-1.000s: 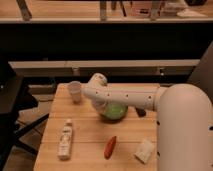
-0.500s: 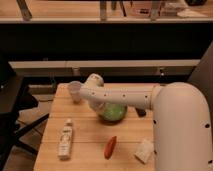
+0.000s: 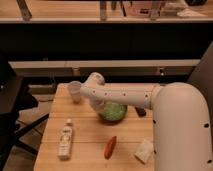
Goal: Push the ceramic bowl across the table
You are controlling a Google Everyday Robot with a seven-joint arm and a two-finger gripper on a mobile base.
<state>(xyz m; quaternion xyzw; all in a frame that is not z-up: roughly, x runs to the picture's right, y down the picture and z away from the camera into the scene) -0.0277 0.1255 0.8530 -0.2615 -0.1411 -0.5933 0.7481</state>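
As seen from the single camera view, the scene reads as follows.
Worktop: light wooden plank-top worktop (image 3: 90, 132), roughly square.
Bowl: round glossy dark-green ceramic bowl (image 3: 113, 112) with paler green inside, near the worktop's middle, partly behind the arm.
Arm: white robot arm (image 3: 135, 96) reaching leftward across the worktop, over the bowl.
Gripper: gripper (image 3: 96, 102) at the bowl's left rim; cannot tell how it is set.
Cup: small whitish cup (image 3: 74, 91), far-left, near the arm's wrist.
Bottle: white bottle (image 3: 65, 139) lying front-left.
Red item: small red elongated object (image 3: 110, 147), front of the bowl.
Block: pale block (image 3: 144, 151), front-right.
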